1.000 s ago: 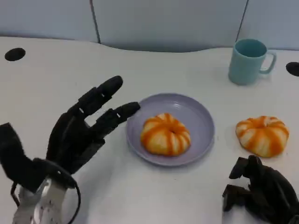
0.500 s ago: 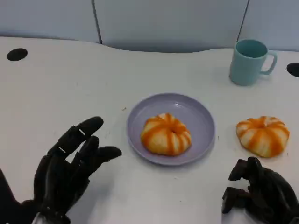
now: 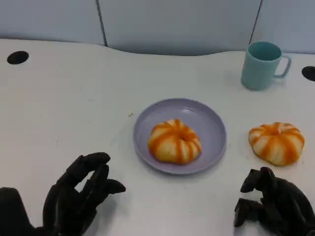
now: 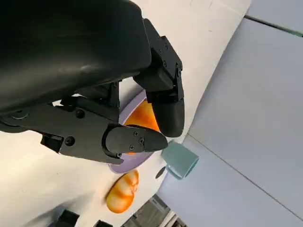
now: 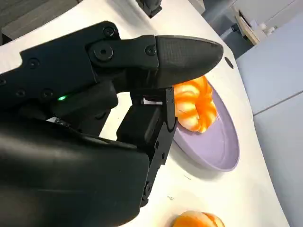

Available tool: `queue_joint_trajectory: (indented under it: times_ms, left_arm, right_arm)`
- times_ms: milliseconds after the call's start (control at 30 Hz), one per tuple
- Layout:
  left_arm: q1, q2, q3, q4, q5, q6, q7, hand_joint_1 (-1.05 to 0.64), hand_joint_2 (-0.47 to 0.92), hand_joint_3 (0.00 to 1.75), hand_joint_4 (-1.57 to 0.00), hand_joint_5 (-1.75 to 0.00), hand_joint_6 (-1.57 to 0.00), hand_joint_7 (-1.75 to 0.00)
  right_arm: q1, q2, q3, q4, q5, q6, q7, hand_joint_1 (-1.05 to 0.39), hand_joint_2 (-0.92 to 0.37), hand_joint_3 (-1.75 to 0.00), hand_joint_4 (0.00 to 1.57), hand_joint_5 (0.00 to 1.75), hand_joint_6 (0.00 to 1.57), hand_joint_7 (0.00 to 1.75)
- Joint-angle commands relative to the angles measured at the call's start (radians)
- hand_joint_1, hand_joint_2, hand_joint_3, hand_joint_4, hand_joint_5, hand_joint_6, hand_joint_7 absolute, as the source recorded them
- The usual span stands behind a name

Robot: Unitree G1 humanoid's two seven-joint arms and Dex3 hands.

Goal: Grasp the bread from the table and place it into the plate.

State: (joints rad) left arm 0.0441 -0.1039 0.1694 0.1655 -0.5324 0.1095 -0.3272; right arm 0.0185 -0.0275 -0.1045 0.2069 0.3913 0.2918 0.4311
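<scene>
With one bread [image 3: 174, 141] already in the plate [image 3: 212, 129], the right hand [image 3: 273, 206], curled in on nothing, should open wide and close softly around the second bread [image 3: 276, 142] just beside the plate.

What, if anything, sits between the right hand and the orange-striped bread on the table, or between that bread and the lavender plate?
Nothing visible blocks either path. The right hand rests just short of the orange-and-white striped bread on the table, bare tabletop between. The round lavender plate already holds another striped bread.
</scene>
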Motion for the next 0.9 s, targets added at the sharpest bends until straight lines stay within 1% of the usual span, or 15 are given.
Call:
queue_joint_trajectory:
  times_ms: [33, 167, 500, 533, 600, 700, 800, 900]
  left_arm:
    - [-0.039, 0.006, -0.002, 0.103, 0.088, -0.130, -0.002, -0.32, 0.92, 0.28, -0.64, -1.64, -0.56, -1.26]
    - [-0.064, 0.012, -0.001, 0.154, 0.120, -0.159, 0.000, -0.33, 0.92, 0.28, -0.66, -1.63, -0.55, -1.26]
    - [-0.070, 0.010, 0.003, 0.169, 0.125, -0.173, -0.005, -0.33, 0.92, 0.28, -0.66, -1.62, -0.55, -1.26]
    - [-0.078, 0.015, 0.003, 0.180, 0.124, -0.173, -0.016, -0.33, 0.92, 0.28, -0.67, -1.62, -0.55, -1.27]
    - [-0.087, 0.023, 0.000, 0.192, 0.128, -0.176, -0.028, -0.31, 0.91, 0.27, -0.68, -1.63, -0.57, -1.26]
    - [-0.090, 0.026, -0.004, 0.197, 0.134, -0.182, -0.032, -0.32, 0.92, 0.27, -0.68, -1.64, -0.57, -1.26]
    - [-0.087, 0.024, -0.005, 0.188, 0.127, -0.167, -0.035, -0.33, 0.91, 0.27, -0.67, -1.64, -0.57, -1.25]
    - [-0.086, 0.023, -0.007, 0.183, 0.129, -0.171, -0.035, -0.33, 0.92, 0.26, -0.66, -1.64, -0.56, -1.24]
  right_arm:
    - [-0.011, -0.021, -0.024, 0.034, -0.001, -0.001, -0.009, -0.45, -0.92, -0.43, 1.27, 1.15, 1.13, 1.10]
    - [-0.030, -0.024, -0.034, 0.055, 0.008, 0.009, -0.001, -0.46, -0.92, -0.43, 1.27, 1.15, 1.15, 1.10]
    - [-0.032, -0.023, -0.037, 0.059, 0.005, 0.009, 0.001, -0.46, -0.92, -0.43, 1.27, 1.16, 1.16, 1.08]
    - [-0.032, -0.024, -0.038, 0.075, 0.001, -0.015, 0.012, -0.46, -0.92, -0.43, 1.27, 1.16, 1.16, 1.08]
    - [-0.032, -0.027, -0.038, 0.091, -0.006, -0.038, 0.021, -0.47, -0.92, -0.42, 1.27, 1.16, 1.15, 1.07]
    - [-0.032, -0.029, -0.042, 0.098, -0.002, -0.043, 0.030, -0.46, -0.92, -0.43, 1.27, 1.15, 1.15, 1.07]
    - [-0.031, -0.037, -0.042, 0.110, -0.007, -0.069, 0.050, -0.46, -0.92, -0.46, 1.27, 1.15, 1.15, 1.06]
    - [-0.031, -0.034, -0.049, 0.108, 0.001, -0.059, 0.044, -0.47, -0.92, -0.45, 1.26, 1.15, 1.15, 1.05]
